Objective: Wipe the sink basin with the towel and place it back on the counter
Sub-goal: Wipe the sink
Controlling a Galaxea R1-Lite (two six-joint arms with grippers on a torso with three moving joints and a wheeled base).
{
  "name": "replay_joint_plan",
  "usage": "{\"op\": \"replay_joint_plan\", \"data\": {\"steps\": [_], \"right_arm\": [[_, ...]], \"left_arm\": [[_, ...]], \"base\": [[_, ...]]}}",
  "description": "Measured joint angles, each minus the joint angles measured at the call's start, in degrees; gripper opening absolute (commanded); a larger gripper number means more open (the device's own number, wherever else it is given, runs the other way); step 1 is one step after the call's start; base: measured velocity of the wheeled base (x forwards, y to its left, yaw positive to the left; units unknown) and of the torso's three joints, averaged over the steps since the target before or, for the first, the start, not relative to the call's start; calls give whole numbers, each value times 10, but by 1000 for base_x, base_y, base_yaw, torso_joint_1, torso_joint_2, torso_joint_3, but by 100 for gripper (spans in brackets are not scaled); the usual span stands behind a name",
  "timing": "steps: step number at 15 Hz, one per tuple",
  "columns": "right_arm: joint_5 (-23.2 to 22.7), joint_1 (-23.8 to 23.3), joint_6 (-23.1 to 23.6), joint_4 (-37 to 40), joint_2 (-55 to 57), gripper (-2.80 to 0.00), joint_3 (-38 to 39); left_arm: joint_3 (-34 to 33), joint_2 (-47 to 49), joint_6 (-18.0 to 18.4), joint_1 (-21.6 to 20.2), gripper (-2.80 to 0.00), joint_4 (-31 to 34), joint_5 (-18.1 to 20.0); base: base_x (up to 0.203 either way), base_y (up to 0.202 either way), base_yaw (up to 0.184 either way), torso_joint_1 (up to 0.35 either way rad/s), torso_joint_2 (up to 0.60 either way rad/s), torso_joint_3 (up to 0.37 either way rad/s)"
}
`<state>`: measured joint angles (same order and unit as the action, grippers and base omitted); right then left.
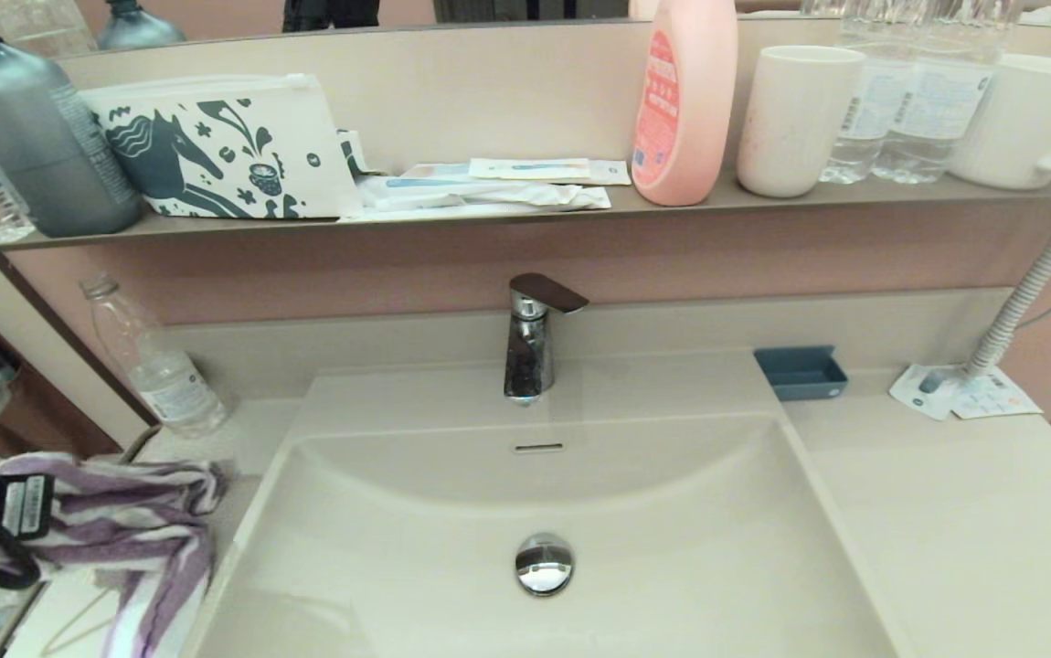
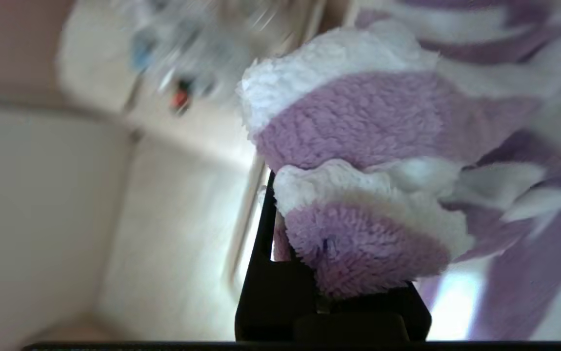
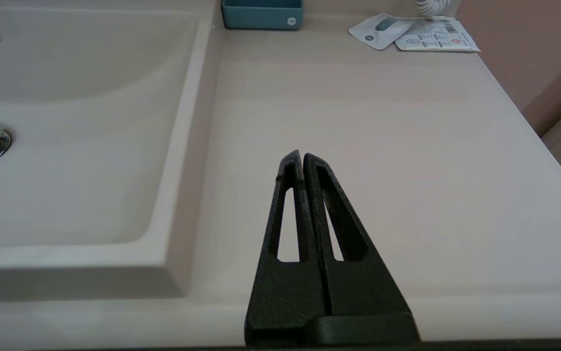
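The counter (image 1: 973, 512) spreads wide and bare to the right of the sink basin (image 1: 416, 585), running out to its front and right edges. The basin itself lies open, with only the drain plug (image 1: 544, 564) at its floor and the faucet (image 1: 533, 338) standing behind its rear rim. The left strip of counter is narrow, with a clear bottle (image 1: 155, 366) near the back. There, at the basin's left rim, the towel (image 1: 137, 539) hangs bunched, its long axis drooping downward and its stripes running along its length. The left gripper (image 2: 280, 234) pinches a fold of it. The right gripper (image 3: 303, 161) hovers over the right counter, fingers pressed together.
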<state>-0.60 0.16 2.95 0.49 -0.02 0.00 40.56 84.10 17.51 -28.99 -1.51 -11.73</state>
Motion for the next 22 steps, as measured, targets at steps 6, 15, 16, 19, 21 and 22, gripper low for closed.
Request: {"op": "replay_joint_plan", "data": {"steps": [6,15,16,19,21,22], "right_arm": [[0,0,0,0,0,-280,0],[0,0,0,0,0,-280,0],[0,0,0,0,0,-280,0],[0,0,0,0,0,-280,0],[0,0,0,0,0,-280,0],[0,0,0,0,0,-280,0]], "left_arm": [[-4,-127,14,22,-280,188,-126],[-46,-189,-52,41,-280,286,-173],[-51,-186,-60,42,-280,286,-174],[-49,-181,-63,42,0,287,-179],[-44,-181,-59,38,0,288,-187],[-43,-181,-51,32,0,289,-192]], "base": [[0,0,0,0,0,0],[0,0,0,0,0,0],[0,0,0,0,0,0],[0,0,0,0,0,0],[0,0,0,0,0,0],[0,0,0,0,0,0]]}}
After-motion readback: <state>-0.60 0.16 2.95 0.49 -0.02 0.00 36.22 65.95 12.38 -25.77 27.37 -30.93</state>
